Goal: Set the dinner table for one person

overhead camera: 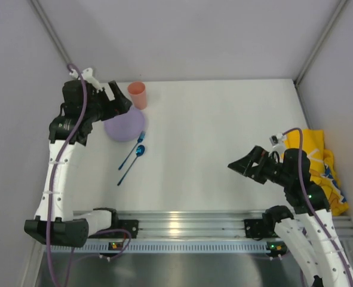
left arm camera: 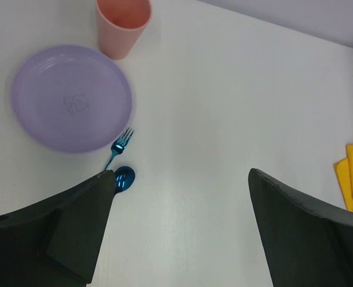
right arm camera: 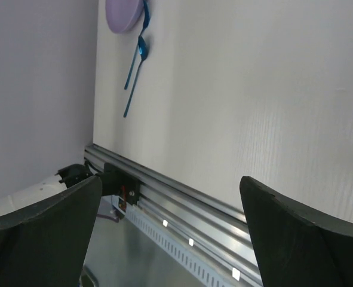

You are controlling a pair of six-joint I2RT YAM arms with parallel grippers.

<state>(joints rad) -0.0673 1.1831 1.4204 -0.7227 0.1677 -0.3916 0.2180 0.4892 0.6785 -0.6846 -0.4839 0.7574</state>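
White desk [overhead camera: 224,137]: it filled the middle of the top view, with grey walls at 9, 12 and 3 o'clock. All the tableware was gathered near its 10 o'clock corner.
Aluminium rail [overhead camera: 188,222]: ribbed, it ran along the desk's 6 o'clock edge, with both arm bases bolted to it.
Purple plate [left arm camera: 68,98]: it lay flat on the desk at about 10 o'clock. In the top view the left arm covered part of it.
Pink cup [overhead camera: 137,94]: it stood upright, mouth up, just beside the plate at the plate's 1 o'clock. Whether the two touched could not be told.
Blue fork [left arm camera: 121,143]: its tines pointed at the plate's rim from the plate's 5 o'clock, and its handle ran off toward 7 o'clock.
Blue spoon [overhead camera: 140,150]: its bowl lay just beside the fork's handle, and its own handle ran roughly parallel toward 7 o'clock.
Yellow cloth [overhead camera: 325,161]: crumpled and printed in blue, it sat at the desk's 3 o'clock edge, next to the right arm and well apart from the tableware.
Left pincer [left arm camera: 180,173]: it hung over the 10 o'clock corner above the plate and cup, with its fingers wide apart and nothing between them.
Right pincer [right arm camera: 170,179]: it hung over bare desk at about 4 o'clock, aimed toward 9 o'clock, with its fingers spread wide and nothing held.
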